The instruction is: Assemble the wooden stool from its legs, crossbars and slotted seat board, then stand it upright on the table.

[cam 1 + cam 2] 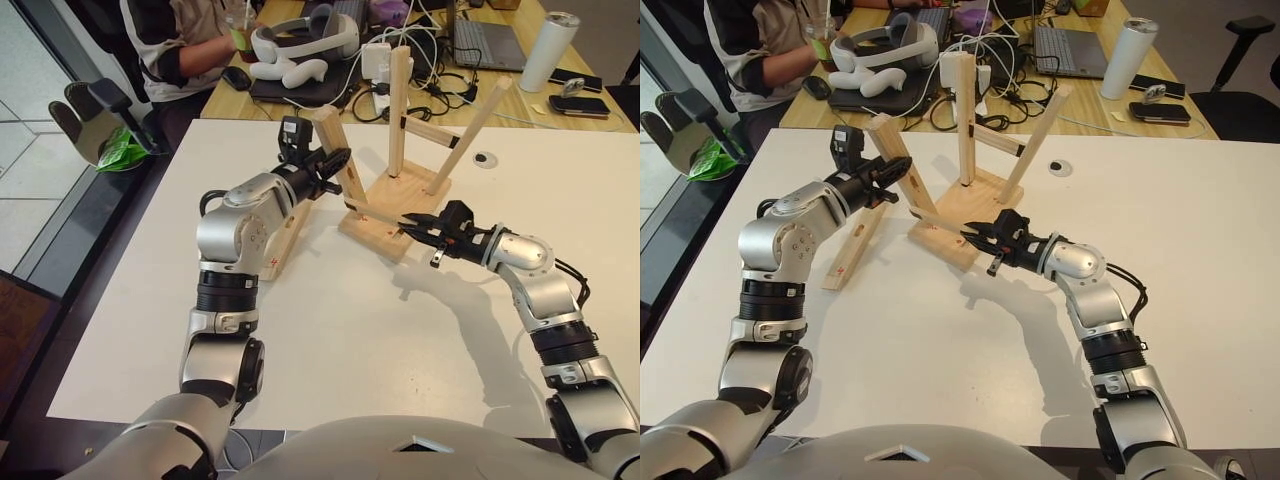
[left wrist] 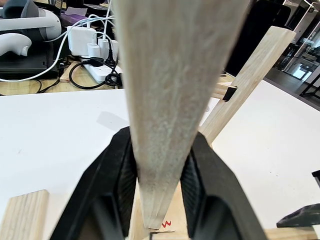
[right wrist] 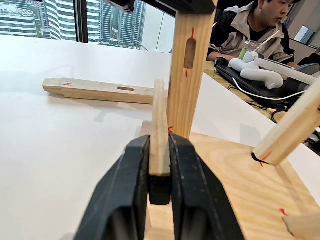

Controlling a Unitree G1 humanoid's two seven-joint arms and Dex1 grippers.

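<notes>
You have the pale seat board [image 1: 375, 236] lying flat at the table's far middle. Three legs rise from it. The tilted near-left leg [image 1: 327, 125] is clamped in the left gripper [image 1: 339, 160], the middle leg [image 1: 398, 100] stands upright, and the right leg [image 1: 472, 128] leans right. One crossbar [image 1: 430, 133] joins the latter two. A second crossbar [image 1: 378, 216], pinched in the right gripper [image 1: 410, 226], touches the near-left leg. A fourth leg [image 1: 848, 258] lies flat to the left.

A white table [image 1: 380, 340] with a round cable grommet [image 1: 486, 159] fills the foreground of a bright office. Behind it, touching its far edge, stands a wooden desk [image 1: 515, 105] crowded with a white VR headset [image 1: 305, 40], a laptop [image 1: 485, 40], a power strip with chargers [image 2: 92, 42], a white tumbler [image 1: 548, 50] and phones [image 1: 580, 104]. A black chair [image 1: 95, 120] and a green bag [image 1: 122, 152] sit at the left above dark flooring [image 1: 60, 230]. Windows [image 3: 60, 20] look onto daylit high-rise towers.
</notes>
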